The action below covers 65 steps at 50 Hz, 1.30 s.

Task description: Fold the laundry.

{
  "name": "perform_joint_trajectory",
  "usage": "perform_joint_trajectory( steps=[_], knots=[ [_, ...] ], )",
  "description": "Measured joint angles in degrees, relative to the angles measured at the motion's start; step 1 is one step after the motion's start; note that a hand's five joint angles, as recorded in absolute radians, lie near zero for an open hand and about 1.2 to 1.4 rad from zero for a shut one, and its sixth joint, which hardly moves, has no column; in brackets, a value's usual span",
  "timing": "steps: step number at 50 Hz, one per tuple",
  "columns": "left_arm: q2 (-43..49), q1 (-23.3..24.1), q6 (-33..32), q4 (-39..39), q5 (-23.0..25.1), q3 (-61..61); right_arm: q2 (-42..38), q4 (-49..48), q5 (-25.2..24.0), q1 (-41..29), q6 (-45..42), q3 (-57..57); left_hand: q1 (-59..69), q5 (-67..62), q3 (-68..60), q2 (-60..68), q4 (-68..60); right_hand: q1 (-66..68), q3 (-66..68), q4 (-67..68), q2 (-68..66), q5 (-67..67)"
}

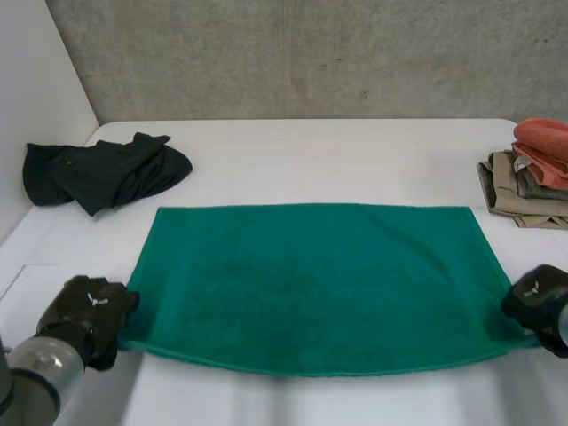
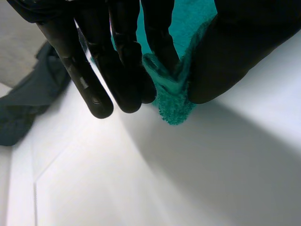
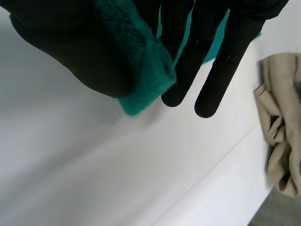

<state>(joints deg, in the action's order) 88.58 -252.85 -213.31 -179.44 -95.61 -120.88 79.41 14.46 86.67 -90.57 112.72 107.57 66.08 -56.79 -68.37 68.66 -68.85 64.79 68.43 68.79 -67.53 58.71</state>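
A white counter [image 1: 311,160] carried a green towel [image 1: 311,284] spread flat as a wide rectangle, long edges running side to side. At its near left corner, the robot's left hand [image 1: 89,315] pinched the cloth. In the left wrist view, that corner [image 2: 174,101] sat bunched between the thumb and the straight fingers [image 2: 94,75]. At the near right corner, the right hand [image 1: 537,302] held the towel the same way, and its wrist view showed the green edge [image 3: 141,75] clamped under the thumb against the extended fingers [image 3: 207,61]. The near edge sagged slightly between the two hands.

Farther back on the left, a dark garment [image 1: 102,173] lay crumpled, apart from the towel. At the far right edge stood a pile of clothes [image 1: 532,182], beige beneath and orange on top, apparently folded. A grey concrete wall [image 1: 311,53] closed the scene behind.
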Motion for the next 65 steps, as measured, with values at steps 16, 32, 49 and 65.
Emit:
perform_joint_trajectory(
  steps=[16,32,49,65],
  knots=[
    [13.15,0.99,-0.55,-11.43,2.89,14.59,-11.08,-11.35,1.22,-2.79,5.62,-13.57,0.00,0.00,0.00,0.00,0.00,0.00,0.00,0.00,0.00,-0.06],
    [40.22,5.04,0.53,-16.86,-8.41,46.01,-35.88,-20.82,4.74,-10.05,10.07,-44.48,0.00,-0.01,0.00,0.00,0.00,0.00,0.00,0.00,0.00,0.01],
    [43.67,11.24,0.37,-17.31,-9.79,55.36,-38.99,-22.80,12.86,-12.97,13.99,-52.70,-54.95,53.97,56.37,-56.93,57.20,-51.29,-56.29,-56.59,55.26,-56.16],
    [28.75,9.36,1.01,-18.61,-8.61,40.19,-21.98,-15.48,2.10,-10.03,22.33,-36.96,-54.95,53.98,56.32,-56.93,57.20,-29.09,-33.24,-33.71,31.96,-33.39]
  ],
)
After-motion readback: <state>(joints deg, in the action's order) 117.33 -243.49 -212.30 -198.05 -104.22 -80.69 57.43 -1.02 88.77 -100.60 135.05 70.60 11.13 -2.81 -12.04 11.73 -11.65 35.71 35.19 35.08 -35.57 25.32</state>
